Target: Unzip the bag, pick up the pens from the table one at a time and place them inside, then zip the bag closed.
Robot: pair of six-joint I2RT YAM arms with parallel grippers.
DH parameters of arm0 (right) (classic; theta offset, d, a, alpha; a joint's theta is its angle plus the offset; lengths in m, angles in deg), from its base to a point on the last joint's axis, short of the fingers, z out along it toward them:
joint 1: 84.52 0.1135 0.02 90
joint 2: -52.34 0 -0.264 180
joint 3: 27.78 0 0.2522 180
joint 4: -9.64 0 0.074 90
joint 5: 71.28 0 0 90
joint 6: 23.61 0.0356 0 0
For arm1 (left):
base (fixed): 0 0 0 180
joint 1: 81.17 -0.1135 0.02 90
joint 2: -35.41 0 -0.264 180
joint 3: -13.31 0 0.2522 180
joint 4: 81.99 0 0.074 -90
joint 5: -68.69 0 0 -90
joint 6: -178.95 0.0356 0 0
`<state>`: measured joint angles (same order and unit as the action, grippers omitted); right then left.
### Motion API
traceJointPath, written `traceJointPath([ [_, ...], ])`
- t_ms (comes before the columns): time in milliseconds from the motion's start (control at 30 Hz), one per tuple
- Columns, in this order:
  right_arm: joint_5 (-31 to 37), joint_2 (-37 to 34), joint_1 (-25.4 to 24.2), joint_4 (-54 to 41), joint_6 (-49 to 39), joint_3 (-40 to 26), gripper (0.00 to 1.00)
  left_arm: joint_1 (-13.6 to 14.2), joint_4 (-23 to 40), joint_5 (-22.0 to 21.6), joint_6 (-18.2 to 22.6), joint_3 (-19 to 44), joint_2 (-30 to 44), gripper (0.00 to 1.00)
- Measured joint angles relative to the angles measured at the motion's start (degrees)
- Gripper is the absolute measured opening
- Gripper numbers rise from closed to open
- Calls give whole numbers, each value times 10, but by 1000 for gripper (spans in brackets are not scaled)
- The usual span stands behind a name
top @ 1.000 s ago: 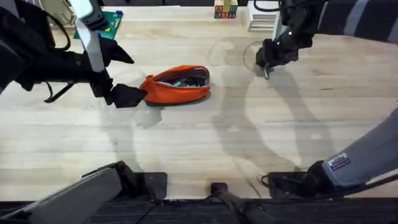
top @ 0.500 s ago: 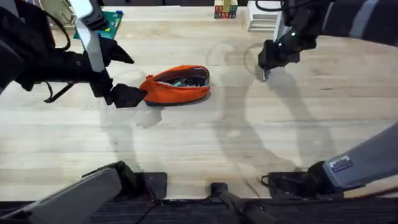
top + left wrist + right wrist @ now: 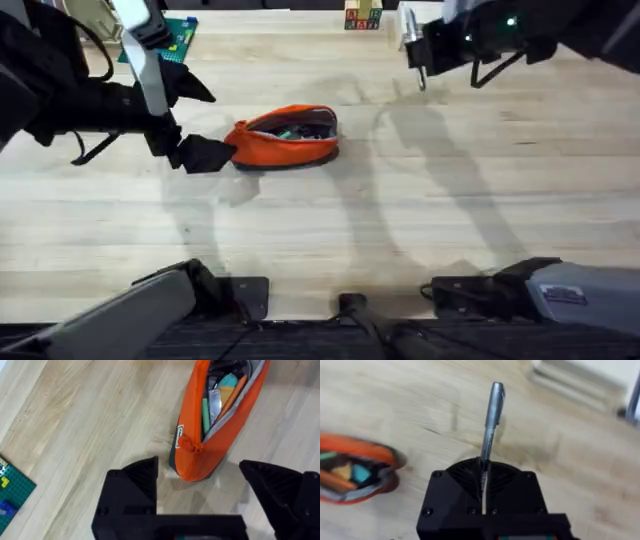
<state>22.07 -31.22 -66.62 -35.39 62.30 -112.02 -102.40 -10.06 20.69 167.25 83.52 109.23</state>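
Note:
The orange bag point(image 3: 285, 137) lies unzipped on the table point(image 3: 330, 230), left of centre, with several coloured pens point(image 3: 212, 402) inside it. My left gripper point(image 3: 205, 153) is at the bag's left end; in the left wrist view its fingers point(image 3: 132, 485) stand open on either side of that end of the bag point(image 3: 200, 445). My right gripper point(image 3: 418, 60) is raised over the far right of the table, shut on a silver-grey pen point(image 3: 492, 415) that sticks out past its fingertips. The bag point(image 3: 355, 470) lies off to one side of it.
A green baseplate point(image 3: 170, 35) lies at the far left edge behind my left arm. A white ribbed object point(image 3: 425, 30) and some coloured blocks point(image 3: 362, 15) stand at the back. Bare wood stretches between the bag and my right gripper.
My right gripper has lifted off the table with the silver pen and risen toward the back. The left gripper and the bag have not moved.

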Motion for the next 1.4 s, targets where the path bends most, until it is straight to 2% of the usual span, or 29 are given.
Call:
traceJointPath([
  [167,0,34,62,20,-81,0,34,0,-1,0,0,0,0,993],
  [200,-4,37,100,22,-149,0,34,0,-2,0,0,0,0,993],
  [500,-60,37,195,20,-357,0,32,0,-4,0,0,0,0,993],
  [700,-64,18,214,21,-425,0,29,0,-5,0,0,0,0,993],
  [900,-66,-72,247,22,-535,0,31,0,-5,0,0,0,0,993],
  [1200,-66,-150,248,54,-567,0,31,0,-5,0,0,0,0,993],
  [1400,-67,-169,250,101,-575,0,31,0,-5,0,0,0,0,993],
])
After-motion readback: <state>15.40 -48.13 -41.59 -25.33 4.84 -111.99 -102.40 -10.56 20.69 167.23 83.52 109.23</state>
